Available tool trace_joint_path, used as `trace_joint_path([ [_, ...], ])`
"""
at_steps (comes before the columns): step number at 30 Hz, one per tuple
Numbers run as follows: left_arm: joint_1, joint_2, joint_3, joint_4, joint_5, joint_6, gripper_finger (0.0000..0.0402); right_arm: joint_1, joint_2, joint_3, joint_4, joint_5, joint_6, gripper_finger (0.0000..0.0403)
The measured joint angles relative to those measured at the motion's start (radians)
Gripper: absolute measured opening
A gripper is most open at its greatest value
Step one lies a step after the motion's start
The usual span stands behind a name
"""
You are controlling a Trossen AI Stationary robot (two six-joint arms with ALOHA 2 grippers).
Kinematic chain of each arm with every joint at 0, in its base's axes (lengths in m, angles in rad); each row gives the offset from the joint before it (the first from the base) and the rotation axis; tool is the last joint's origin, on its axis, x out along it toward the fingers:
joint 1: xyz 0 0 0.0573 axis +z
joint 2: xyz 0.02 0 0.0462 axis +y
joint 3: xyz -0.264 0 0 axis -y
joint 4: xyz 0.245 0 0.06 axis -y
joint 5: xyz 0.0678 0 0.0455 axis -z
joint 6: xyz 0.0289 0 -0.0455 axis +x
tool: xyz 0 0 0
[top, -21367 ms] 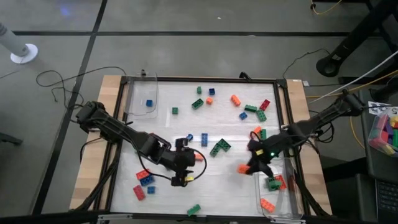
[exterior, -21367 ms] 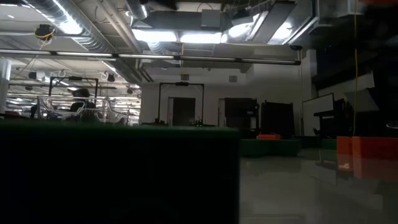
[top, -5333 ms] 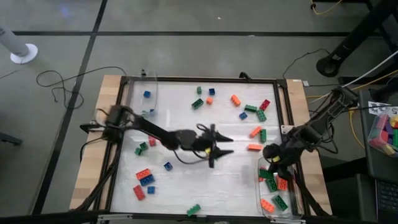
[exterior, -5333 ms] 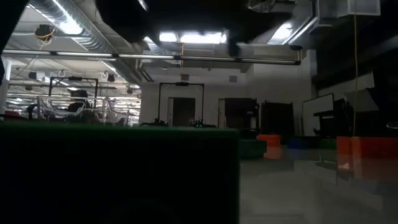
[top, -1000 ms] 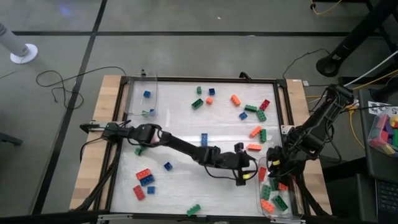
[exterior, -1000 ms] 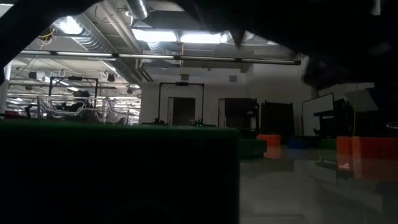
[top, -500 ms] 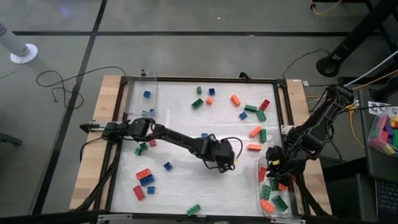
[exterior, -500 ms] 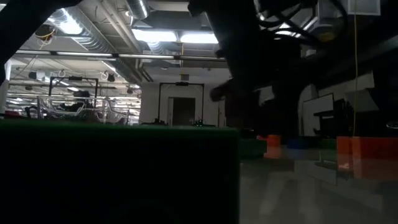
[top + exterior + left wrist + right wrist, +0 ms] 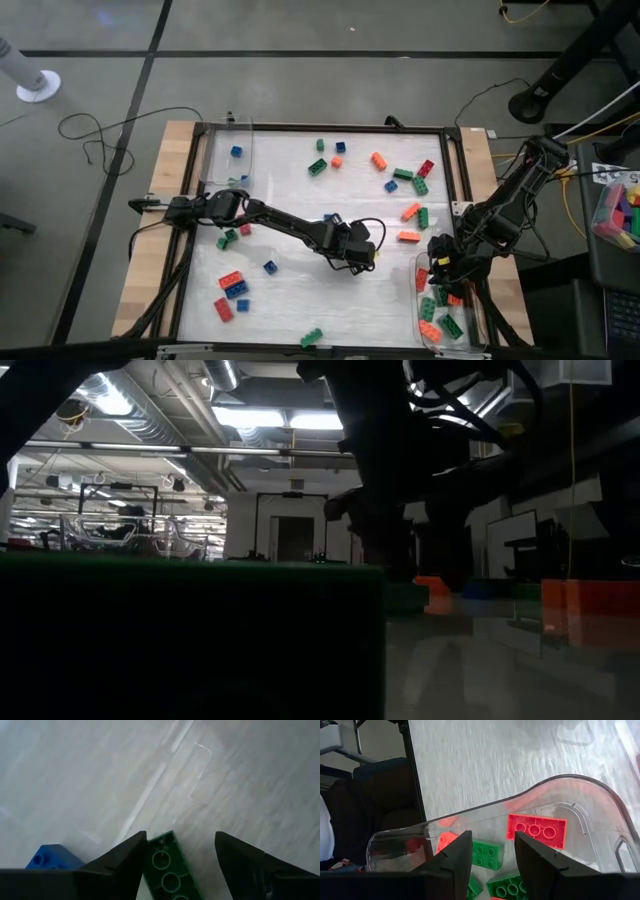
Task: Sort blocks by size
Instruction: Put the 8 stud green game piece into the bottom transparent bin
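Red, orange, green and blue blocks (image 9: 378, 160) lie scattered over the white table. My left gripper (image 9: 360, 256) is at the table's middle, pointing steeply down and open. In the left wrist view a green long block (image 9: 167, 865) lies flat between its fingers, close beside one finger (image 9: 127, 857) and apart from the other; whether it touches, I cannot tell. A blue block (image 9: 50, 857) lies just outside that finger. My right gripper (image 9: 492, 836) hangs open over the clear tray (image 9: 570, 779) at the near right, nothing between its fingers.
The right tray (image 9: 470, 330) holds long red (image 9: 536, 827), green (image 9: 487, 854) and orange blocks. A second clear tray (image 9: 246, 140) at the far left holds a small blue block (image 9: 236, 152). A black frame (image 9: 320, 127) rims the table. A green block (image 9: 190, 640) stands right before the low camera.
My left gripper has moved lower and toward the table's middle, and has tipped somewhat further down. Its fingers stay open. My right arm has moved across and down over the right tray.
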Motion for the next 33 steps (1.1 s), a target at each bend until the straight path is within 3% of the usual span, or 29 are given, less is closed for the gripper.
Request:
trace_joint_path([
  [4,0.000,-0.009,0.007,-0.022,0.000,0.001,0.0224,0.000,0.000,0.000,0.000,0.000,0.000,0.0147],
  [15,0.001,-0.020,0.096,-0.342,0.002,0.051,0.0224,0.000,0.000,0.000,-0.001,0.000,0.000,0.0147],
  [25,0.018,-0.013,0.096,-0.288,0.080,-0.193,0.0224,0.000,0.000,0.000,-0.001,0.000,0.000,0.0147],
  [33,0.018,0.001,0.070,-0.248,0.121,-0.279,0.0224,0.000,0.000,0.000,-0.002,0.000,-0.068,0.0147],
])
